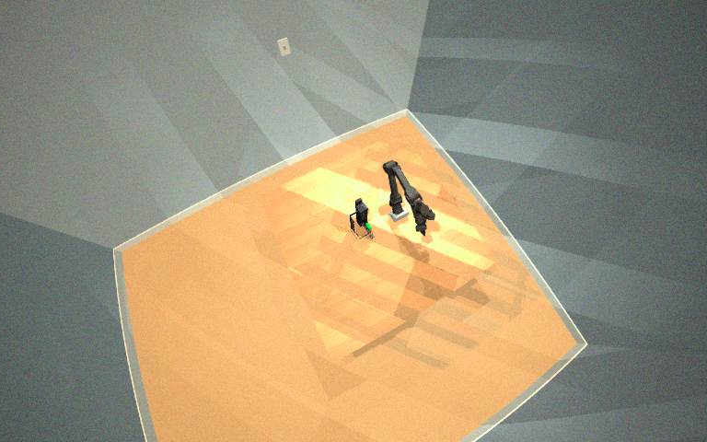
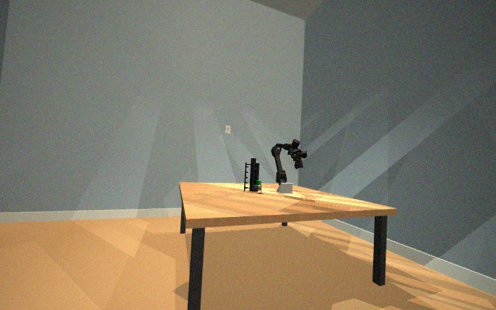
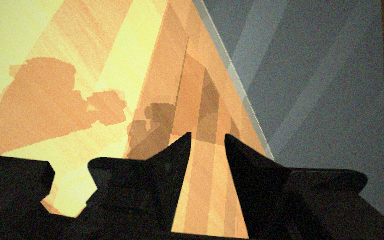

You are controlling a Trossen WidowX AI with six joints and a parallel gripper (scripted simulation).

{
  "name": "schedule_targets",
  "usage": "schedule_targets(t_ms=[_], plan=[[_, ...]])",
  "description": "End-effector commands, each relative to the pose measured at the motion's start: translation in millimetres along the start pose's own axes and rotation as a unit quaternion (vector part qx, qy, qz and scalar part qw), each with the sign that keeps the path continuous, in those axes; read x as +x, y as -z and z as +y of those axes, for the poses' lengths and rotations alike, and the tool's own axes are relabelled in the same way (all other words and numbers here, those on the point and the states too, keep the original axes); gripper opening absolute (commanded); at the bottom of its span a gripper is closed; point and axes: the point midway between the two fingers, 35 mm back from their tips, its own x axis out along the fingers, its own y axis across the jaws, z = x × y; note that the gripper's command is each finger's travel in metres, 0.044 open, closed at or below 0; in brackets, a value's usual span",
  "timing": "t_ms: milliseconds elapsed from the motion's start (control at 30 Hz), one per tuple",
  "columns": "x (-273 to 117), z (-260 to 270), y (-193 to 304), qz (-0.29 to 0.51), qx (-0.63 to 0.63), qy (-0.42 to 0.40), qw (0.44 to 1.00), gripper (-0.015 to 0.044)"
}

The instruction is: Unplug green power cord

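Hovering above the table [image 1: 368, 273] [image 2: 243, 203] [image 3: 110, 70], end effector [image 1: 423, 233] [image 2: 298, 166] [image 3: 207, 136] partly open

Beside the dark upright stand [image 1: 362, 213] [image 2: 253, 174], the green piece [image 1: 368, 226] [image 2: 258, 183] is too small to identify; its seating is indeterminable. The thin lines at the stand's foot are unresolved. In the wrist view, the lower edge cuts off the pincer [image 3: 208, 134].
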Motion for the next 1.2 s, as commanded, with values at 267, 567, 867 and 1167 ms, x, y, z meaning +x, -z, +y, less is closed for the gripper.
schedule_targets(t_ms=[267,567,867,1167], plan=[[-20,2,205,0.258,0.282,-0.116,0.917,0.0160],[-64,58,313,0.380,0.403,-0.230,0.800,0.0160],[-64,59,312,0.382,0.404,-0.233,0.798,0.0160],[-74,64,318,0.382,0.404,-0.233,0.798,0.0160]])
